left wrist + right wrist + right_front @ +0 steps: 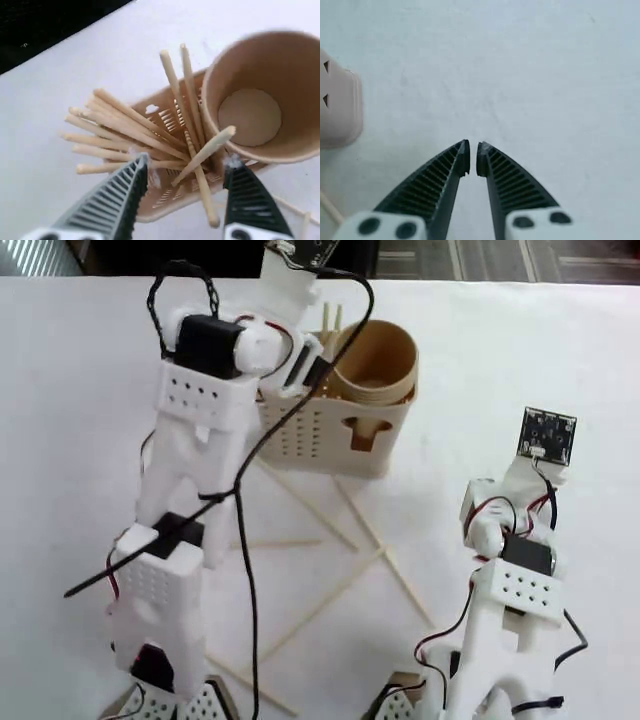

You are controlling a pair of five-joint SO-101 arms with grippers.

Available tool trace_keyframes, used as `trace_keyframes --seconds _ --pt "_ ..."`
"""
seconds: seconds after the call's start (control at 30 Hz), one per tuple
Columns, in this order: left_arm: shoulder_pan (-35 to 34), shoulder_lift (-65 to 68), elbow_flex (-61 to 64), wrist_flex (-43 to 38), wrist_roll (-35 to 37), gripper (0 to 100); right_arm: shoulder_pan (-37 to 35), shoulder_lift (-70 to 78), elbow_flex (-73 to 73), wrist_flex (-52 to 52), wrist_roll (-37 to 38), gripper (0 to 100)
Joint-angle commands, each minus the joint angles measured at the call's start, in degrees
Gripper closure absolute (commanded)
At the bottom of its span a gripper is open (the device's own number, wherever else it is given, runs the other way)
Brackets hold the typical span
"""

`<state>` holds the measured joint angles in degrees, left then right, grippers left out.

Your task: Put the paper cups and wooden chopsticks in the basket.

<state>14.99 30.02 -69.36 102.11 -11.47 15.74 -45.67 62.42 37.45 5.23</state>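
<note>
A beige slotted basket stands at the back middle of the table. A tan paper cup sits upright in it, beside several wooden chopsticks that lean out of the basket. My left gripper hangs open just above the basket rim next to the cup, and one chopstick crosses the gap between its fingers untouched. Several more chopsticks lie scattered on the table in front of the basket. My right gripper is shut over bare table, holding nothing.
The left arm stretches from the front edge to the basket, trailing a black cable. The right arm stands at the front right. In the right wrist view the basket's corner sits at the edge. The tabletop is white.
</note>
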Motion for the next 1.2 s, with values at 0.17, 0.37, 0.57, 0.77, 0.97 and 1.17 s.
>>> trace_keyframes --seconds 0.17,0.37,0.57,0.77,0.97,1.17 --pt "-5.6 -7.4 0.0 0.4 -2.3 74 0.1 -1.3 -0.8 -0.9 0.1 95.7" --pt "-7.7 -8.0 0.4 0.5 -2.4 74 0.1 -1.3 -0.8 -0.9 0.1 95.7" --pt "-7.2 -12.5 12.3 0.4 -4.7 74 0.1 -1.3 -0.8 -0.9 0.1 95.7" --pt "-7.7 -21.8 23.2 0.2 -5.7 74 0.1 -1.3 -0.8 -0.9 0.2 95.7" --pt "-7.2 -25.7 32.7 -0.9 -7.2 74 0.1 -1.3 -0.8 -0.9 0.2 95.7" --pt "-7.7 -25.8 50.3 -10.0 -7.7 74 0.1 -1.3 -0.8 -0.9 0.2 95.7"
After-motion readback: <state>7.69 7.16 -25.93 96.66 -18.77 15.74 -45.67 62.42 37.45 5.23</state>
